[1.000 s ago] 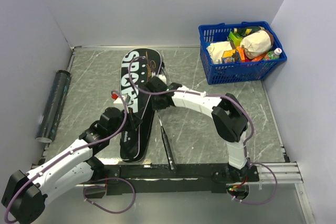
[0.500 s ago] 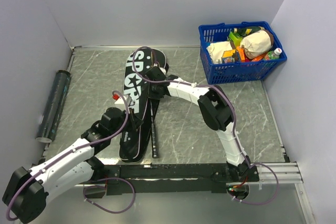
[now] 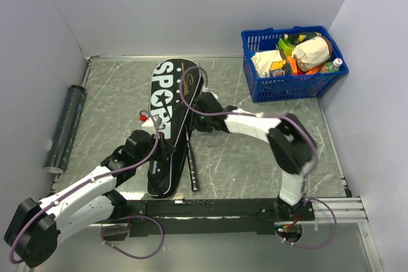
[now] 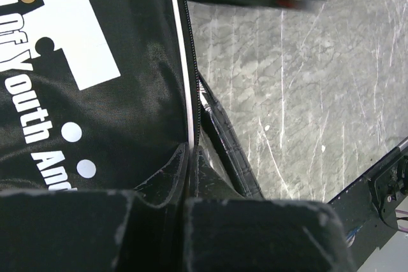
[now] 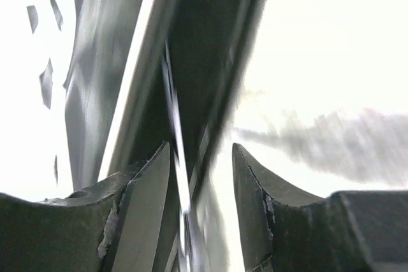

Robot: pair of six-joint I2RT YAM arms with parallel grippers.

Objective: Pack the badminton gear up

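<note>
The black bag (image 3: 167,103) lettered "SPORT" lies lengthwise on the table's middle left. A dark racket handle (image 3: 191,169) sticks out along its right edge; the racket heads are hidden. My left gripper (image 3: 160,149) is shut on the bag's zip edge (image 4: 189,133), with the handle (image 4: 231,155) just to the right of it. My right gripper (image 3: 197,118) is at the bag's right edge. Its fingers (image 5: 152,179) stand apart around a thin white shaft (image 5: 178,157) without clamping it. The dark tube (image 3: 64,128) lies by the left wall. No shuttlecocks show.
A blue basket (image 3: 290,87) of groceries stands in the far right corner. Grey walls close the table on the left, back and right. A black rail (image 3: 210,208) runs along the near edge.
The racket handle swung left against the bag's edge. My right gripper moved up along the bag, then came back down and to the right. My left gripper has kept its hold.
</note>
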